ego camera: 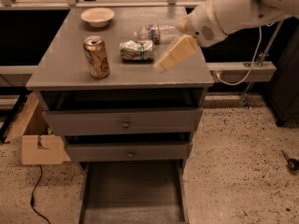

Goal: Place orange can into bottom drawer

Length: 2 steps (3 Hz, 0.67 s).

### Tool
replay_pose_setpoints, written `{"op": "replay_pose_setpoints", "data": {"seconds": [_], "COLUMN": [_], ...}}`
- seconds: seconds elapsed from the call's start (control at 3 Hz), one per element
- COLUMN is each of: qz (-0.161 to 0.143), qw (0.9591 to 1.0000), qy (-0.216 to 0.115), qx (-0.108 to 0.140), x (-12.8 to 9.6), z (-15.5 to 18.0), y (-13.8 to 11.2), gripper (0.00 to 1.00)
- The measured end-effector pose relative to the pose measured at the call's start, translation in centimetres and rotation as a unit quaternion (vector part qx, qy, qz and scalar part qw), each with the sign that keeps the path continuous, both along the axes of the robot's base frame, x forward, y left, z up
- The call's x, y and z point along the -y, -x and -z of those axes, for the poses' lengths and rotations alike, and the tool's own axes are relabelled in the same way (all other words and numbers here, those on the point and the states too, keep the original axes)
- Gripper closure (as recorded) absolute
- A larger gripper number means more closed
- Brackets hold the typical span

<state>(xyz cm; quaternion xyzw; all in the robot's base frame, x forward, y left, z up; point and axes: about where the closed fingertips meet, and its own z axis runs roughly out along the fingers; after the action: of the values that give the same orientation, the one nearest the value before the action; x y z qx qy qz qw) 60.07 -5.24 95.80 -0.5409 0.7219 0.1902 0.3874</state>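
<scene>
Gripper [164,63] hovers above cabinet top [65,66], right of crushed can [136,50], grip unclear. Orange can [96,57] upright, left. Bottom drawer [133,190] open.

On my feed the cream-coloured gripper [175,54] is only a smeared wedge above the front right of the grey three-drawer cabinet [65,71]. Its white arm [243,8] runs out of view past the upper right corner. The arm also covers the right-hand end of the clear plastic bottle [156,32] at the back of the cabinet top.

The wide dark-grey bottom drawer [133,190], open at the cabinet's foot, is cut by the lower edge, so I can't see its front. The pale markings on the orange-gold metal can [96,56], on the left of the cabinet top, are too small for me to read.

A black cable [33,195] on the floor left of the cabinet runs off the lower edge. Far right of the cabinet, a small dark object [292,163] is clipped by the right edge.
</scene>
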Motion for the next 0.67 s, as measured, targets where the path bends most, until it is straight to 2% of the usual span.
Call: {"op": "replay_pose_setpoints", "data": {"seconds": [0.33, 0.67], "qz": [-0.02, -0.041], "qw": [0.9998, 0.9991], "qy": [0.001, 0.012], "qx": [0.005, 0.003], "x": [-4.3, -8.4], "z": [0.7, 1.4], "y": [-2.7, -4.0], "gripper": [0.0, 0.0]}}
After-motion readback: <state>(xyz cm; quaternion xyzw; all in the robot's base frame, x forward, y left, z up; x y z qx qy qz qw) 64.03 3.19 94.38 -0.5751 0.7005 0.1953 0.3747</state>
